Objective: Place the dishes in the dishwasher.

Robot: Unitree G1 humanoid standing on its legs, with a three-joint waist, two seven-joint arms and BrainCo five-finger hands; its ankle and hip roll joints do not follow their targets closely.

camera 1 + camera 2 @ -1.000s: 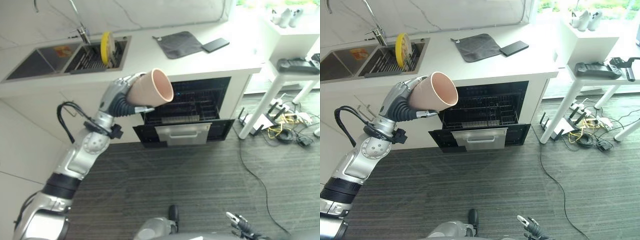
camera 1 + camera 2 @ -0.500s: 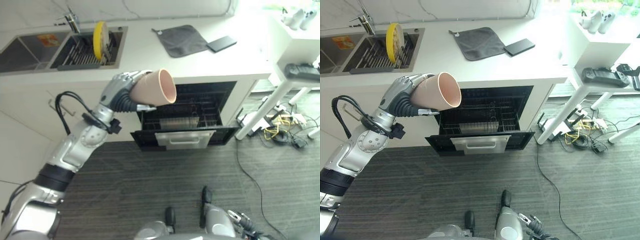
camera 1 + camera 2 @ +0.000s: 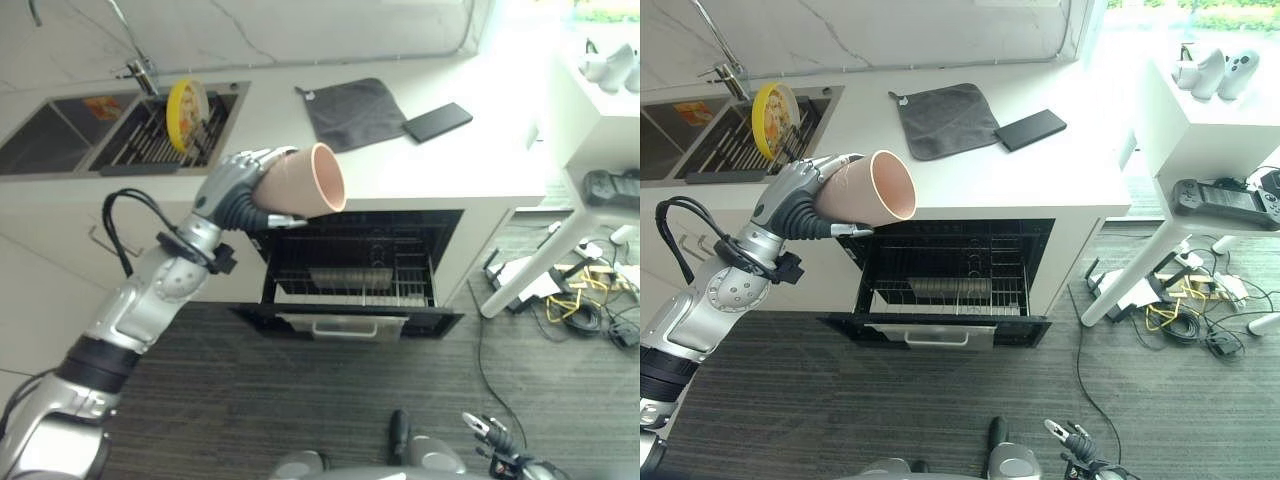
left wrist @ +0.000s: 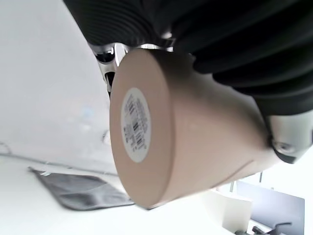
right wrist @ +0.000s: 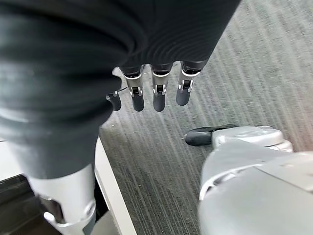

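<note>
My left hand (image 3: 234, 180) is shut on a beige cup (image 3: 306, 181), fingers curled round its base end. The cup lies tilted on its side, mouth facing right, level with the counter's front edge and above the left corner of the open dishwasher (image 3: 360, 262). The left wrist view shows the cup's flat bottom (image 4: 137, 125) with a white sticker. The dishwasher's door (image 3: 350, 323) hangs down, and the wire rack (image 3: 950, 290) inside holds a grey item. A yellow plate (image 3: 186, 100) stands in the sink rack. My right hand (image 5: 156, 95) hangs low over the floor, fingers relaxed and holding nothing.
A double sink (image 3: 50, 145) with a tap sits at the counter's left. A grey cloth (image 3: 348, 100) and a black phone (image 3: 438, 121) lie on the counter. A white side table (image 3: 1210, 160) and tangled cables (image 3: 590, 310) are to the right.
The camera has moved closer to the counter, so the whole scene shifted and the dishwasher sits lower in view. The left hand keeps the cup at the same tilt.
</note>
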